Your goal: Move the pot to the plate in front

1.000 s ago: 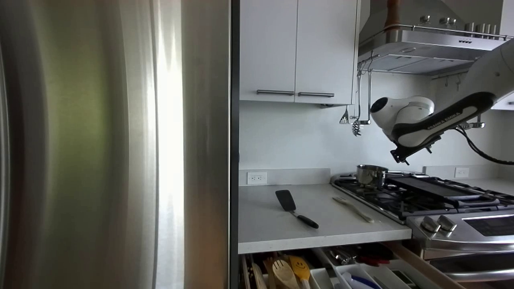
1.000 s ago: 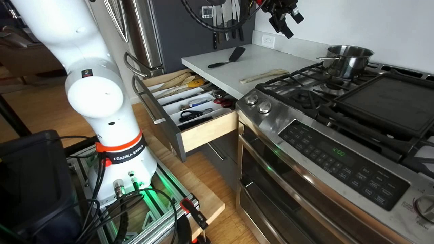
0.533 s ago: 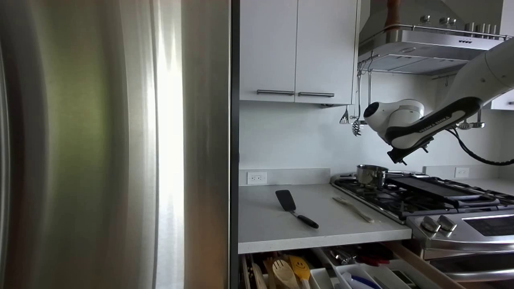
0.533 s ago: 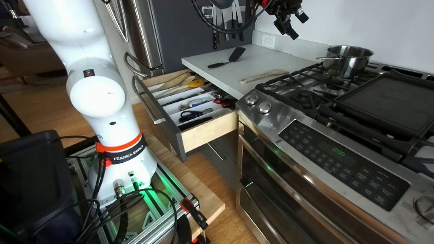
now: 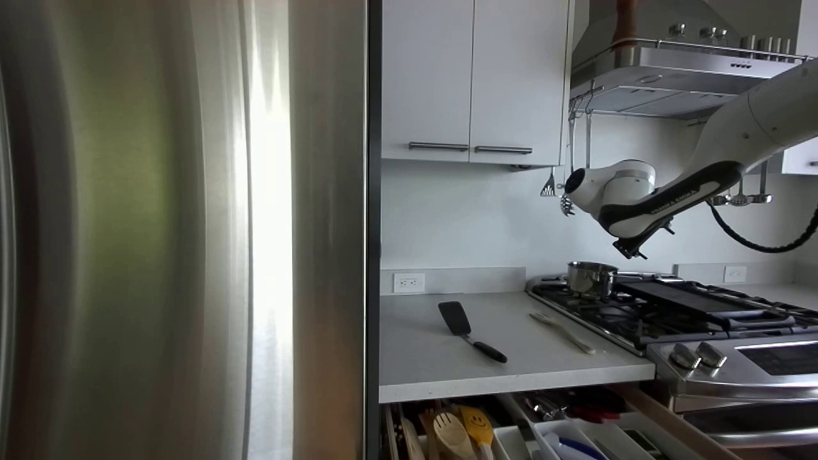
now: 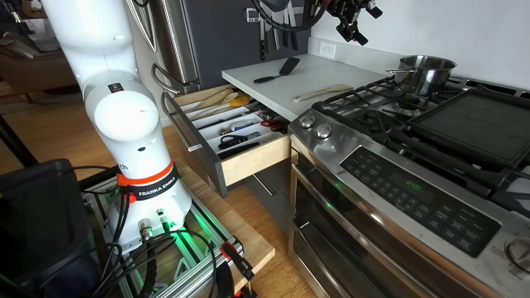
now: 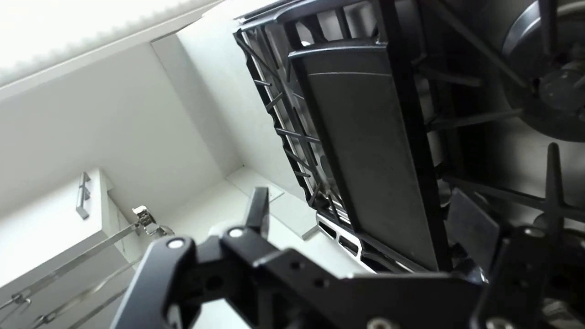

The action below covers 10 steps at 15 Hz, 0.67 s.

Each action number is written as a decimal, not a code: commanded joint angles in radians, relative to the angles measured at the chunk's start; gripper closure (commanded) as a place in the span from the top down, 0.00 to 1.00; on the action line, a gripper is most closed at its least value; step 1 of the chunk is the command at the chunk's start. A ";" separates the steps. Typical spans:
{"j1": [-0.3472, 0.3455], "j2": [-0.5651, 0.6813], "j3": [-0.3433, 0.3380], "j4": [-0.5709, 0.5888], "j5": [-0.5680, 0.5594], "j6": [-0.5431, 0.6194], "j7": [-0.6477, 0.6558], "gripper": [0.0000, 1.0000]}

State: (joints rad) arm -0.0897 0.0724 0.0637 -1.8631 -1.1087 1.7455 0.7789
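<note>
The pot point(image 6: 425, 78), round shiny steel with a short handle, stands upright at the back of the gas cooktop; it also shows in an exterior view point(image 5: 591, 280). The plate, a burner point(image 6: 374, 120) under black grates, lies nearer the knobs than the pot. A burner point(image 7: 564, 87) also shows at the upper right of the wrist view; which one I cannot tell. My gripper point(image 6: 367, 25) hangs above the counter and cooktop, apart from the pot. In the wrist view the fingers point(image 7: 365, 219) are wide open with nothing between them. I cannot make out the pot there.
A black griddle point(image 6: 476, 124) covers the cooktop's middle. A black spatula point(image 5: 457, 319) and a wooden utensil point(image 5: 562, 333) lie on the counter. The utensil drawer point(image 6: 256, 159) stands open. A range hood point(image 5: 690, 83) and hanging utensils point(image 5: 567, 204) are near the arm.
The arm has swung leftward in an exterior view; in the opposite exterior picture the gripper has shifted right, toward the pot's side. The pot has not moved.
</note>
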 commanded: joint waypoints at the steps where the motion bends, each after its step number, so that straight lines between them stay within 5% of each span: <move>1: 0.046 0.127 -0.032 0.112 -0.061 -0.053 -0.072 1.00; 10: 0.054 0.396 -0.089 0.327 -0.043 -0.017 -0.096 1.00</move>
State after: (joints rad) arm -0.0455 0.3793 0.0037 -1.6334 -1.1606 1.7265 0.7173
